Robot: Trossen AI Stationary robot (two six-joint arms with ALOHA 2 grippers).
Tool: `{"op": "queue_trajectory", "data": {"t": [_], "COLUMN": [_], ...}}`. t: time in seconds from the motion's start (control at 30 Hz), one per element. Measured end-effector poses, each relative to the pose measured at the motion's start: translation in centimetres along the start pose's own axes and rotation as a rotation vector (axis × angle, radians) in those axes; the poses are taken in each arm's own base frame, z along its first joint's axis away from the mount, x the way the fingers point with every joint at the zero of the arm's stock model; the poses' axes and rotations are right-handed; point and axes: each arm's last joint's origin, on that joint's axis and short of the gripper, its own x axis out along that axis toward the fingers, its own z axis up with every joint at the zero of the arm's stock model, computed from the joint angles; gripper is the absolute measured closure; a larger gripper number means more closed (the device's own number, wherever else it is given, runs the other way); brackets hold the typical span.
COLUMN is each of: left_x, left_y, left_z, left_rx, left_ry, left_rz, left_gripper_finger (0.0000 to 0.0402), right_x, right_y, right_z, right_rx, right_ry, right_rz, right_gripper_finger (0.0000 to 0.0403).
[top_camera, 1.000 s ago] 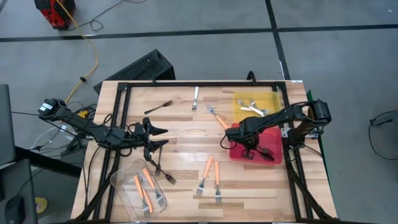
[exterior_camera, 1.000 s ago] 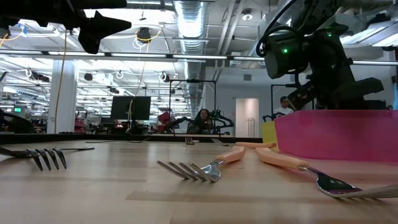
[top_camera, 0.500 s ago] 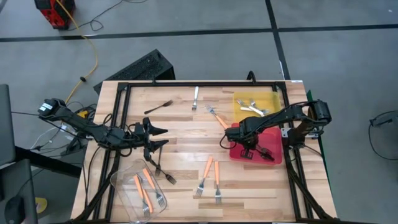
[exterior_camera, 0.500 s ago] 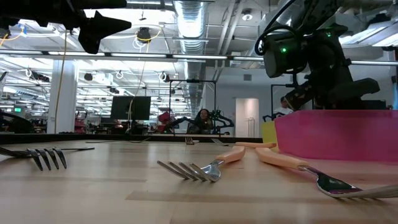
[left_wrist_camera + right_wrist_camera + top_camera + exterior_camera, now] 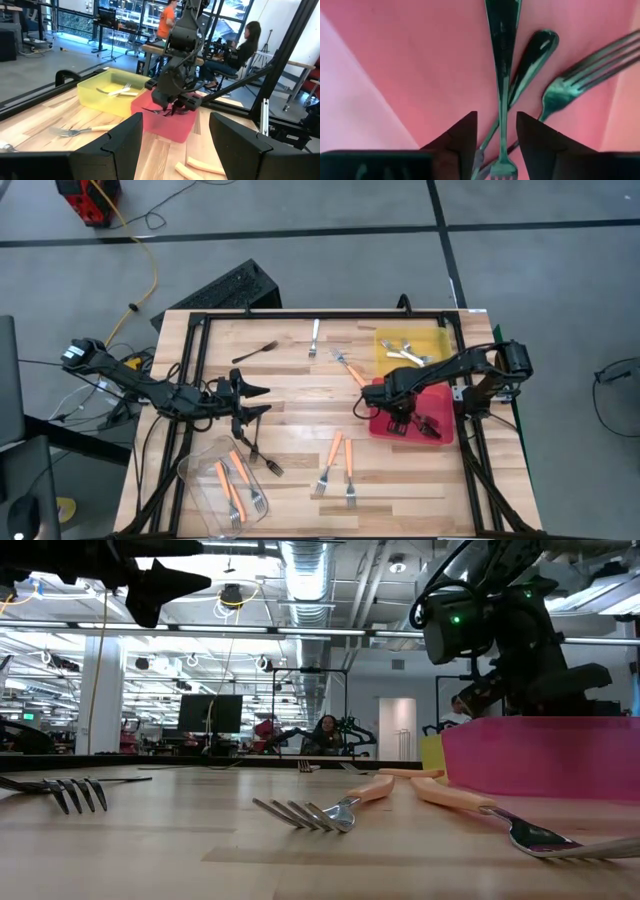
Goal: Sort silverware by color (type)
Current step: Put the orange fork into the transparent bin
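Wooden table carries a yellow tray at its far right, with a red tray just nearer. A clear plastic tub sits near left. On the floor beyond: a black box and a yellow cable.

The right arm reaches in from the bench's right edge, its pincer pointed downward with fingers parted, while the left arm stretches from the left, its pincer held open above the bench.
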Motion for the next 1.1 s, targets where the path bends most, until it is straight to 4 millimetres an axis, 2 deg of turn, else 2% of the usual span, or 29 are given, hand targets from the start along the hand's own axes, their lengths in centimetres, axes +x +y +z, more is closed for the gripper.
{"op": "queue_trajectory", "data": {"t": [0.2,0.47,0.67,0.87,0.97,1.1], "left_x": [0.0,0.0,0.0,0.0,0.0,0.0], "left_y": [0.0,0.0,0.0,0.0,0.0,0.0], "left_z": [0.0,0.0,0.0,0.0,0.0,0.0], "left_rx": [0.001,0.001,0.0,0.0,0.0,-0.001], "left_ry": [0.001,0.001,0.001,0.001,0.001,0.004], "left_rz": [0.0,-0.001,-0.001,-0.004,-0.004,-0.013], "left_gripper_finger": [0.0187,0.0187,0.0187,0.0187,0.0187,0.0187], "right_x": [-2.6,-7.2,-10.4,-12.4,-12.8,-12.6], "right_y": [0.6,2.9,6.4,10.7,12.6,14.3], "right_z": [0.4,1.7,2.4,2.9,2.3,1.0], "right_rx": [-0.02,-0.133,-0.264,-0.449,-0.584,-0.7], "right_ry": [-0.007,-0.184,-0.43,-0.748,-0.845,-0.859], "right_rz": [-0.003,0.05,0.139,0.258,0.273,0.268], "right_gripper_finger": [0.0242,0.0252,0.0253,0.0253,0.0253,0.0253]}}
